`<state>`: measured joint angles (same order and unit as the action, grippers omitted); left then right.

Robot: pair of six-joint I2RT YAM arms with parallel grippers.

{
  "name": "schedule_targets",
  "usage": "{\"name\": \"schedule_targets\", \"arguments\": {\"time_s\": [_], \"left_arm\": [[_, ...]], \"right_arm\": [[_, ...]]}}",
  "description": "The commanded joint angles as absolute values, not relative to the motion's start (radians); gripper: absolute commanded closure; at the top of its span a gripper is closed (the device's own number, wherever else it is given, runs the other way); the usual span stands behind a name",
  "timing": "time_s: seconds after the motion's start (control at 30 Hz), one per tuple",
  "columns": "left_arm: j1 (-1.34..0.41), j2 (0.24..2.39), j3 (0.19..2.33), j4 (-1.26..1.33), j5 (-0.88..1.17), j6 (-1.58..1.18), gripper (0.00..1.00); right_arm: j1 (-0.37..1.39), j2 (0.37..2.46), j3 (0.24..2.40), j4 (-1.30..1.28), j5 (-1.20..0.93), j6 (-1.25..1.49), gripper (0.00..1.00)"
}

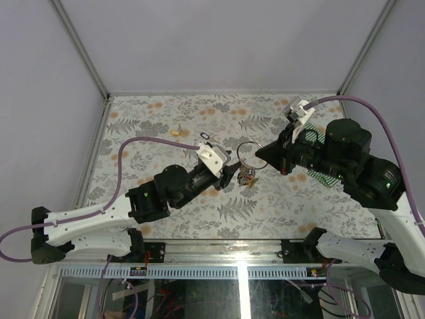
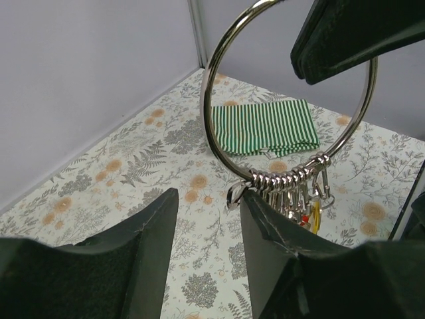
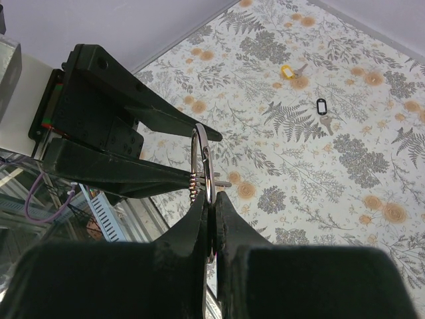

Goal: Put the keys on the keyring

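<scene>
Fern-and-flower print is covering the table, with pale walls standing around it on 3 sides. Over the middle of the table, the right hand is pinching the keyring between its 2 fingers. They are pressing flat against the wire with no gap showing, and the hand is holding the ring upright and clear of the cloth. A row of silver snap clips is hanging bunched at the bottom of the ring. Bits of yellow and red are showing just under them, too hidden to say what they are.

The left hand is reaching in from the opposite side, its 2 fingers standing partly apart with nothing between them. The tip of 1 finger is sitting right at the end of the clip row, and I cannot tell whether it is touching. Well apart from the ring, toward the far left of the table, a yellow key and a black key are lying loose, near each other but not touching. A green-and-white striped cloth is lying flat on the table beyond the ring, partly under the right arm in the top view.
</scene>
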<state>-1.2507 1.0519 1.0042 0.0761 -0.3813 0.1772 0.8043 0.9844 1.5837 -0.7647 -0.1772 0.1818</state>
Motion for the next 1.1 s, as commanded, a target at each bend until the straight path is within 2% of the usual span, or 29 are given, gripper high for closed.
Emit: {"name": "schedule_targets", "arguments": {"time_s": [0.0,0.13,0.3,0.4,0.83,0.97,1.07], "left_arm": [[-1.259,1.059,1.048,0.165,-0.382,0.193,0.56],[-1.259,1.062,1.047,0.170,-0.377,0.190,0.58],[-1.261,1.059,1.048,0.167,-0.368,0.188,0.74],[-1.261,1.053,1.046,0.158,-0.369,0.187,0.81],[-1.263,1.037,1.076,0.036,-0.407,0.218,0.99],[-1.264,1.020,1.071,0.024,-0.408,0.221,1.00],[-1.264,1.018,1.064,0.031,-0.400,0.217,0.94]], "right_arm": [[0.807,0.970,1.591,-0.681,-0.198,0.196,1.00],[0.806,0.968,1.589,-0.683,-0.197,0.196,1.00],[0.807,0.965,1.587,-0.690,-0.191,0.191,1.00],[0.807,0.960,1.587,-0.690,-0.180,0.187,1.00],[0.807,0.965,1.617,-0.741,-0.147,0.152,1.00],[0.807,0.966,1.620,-0.739,-0.149,0.152,1.00],[0.807,0.968,1.624,-0.733,-0.154,0.155,1.00]]}}
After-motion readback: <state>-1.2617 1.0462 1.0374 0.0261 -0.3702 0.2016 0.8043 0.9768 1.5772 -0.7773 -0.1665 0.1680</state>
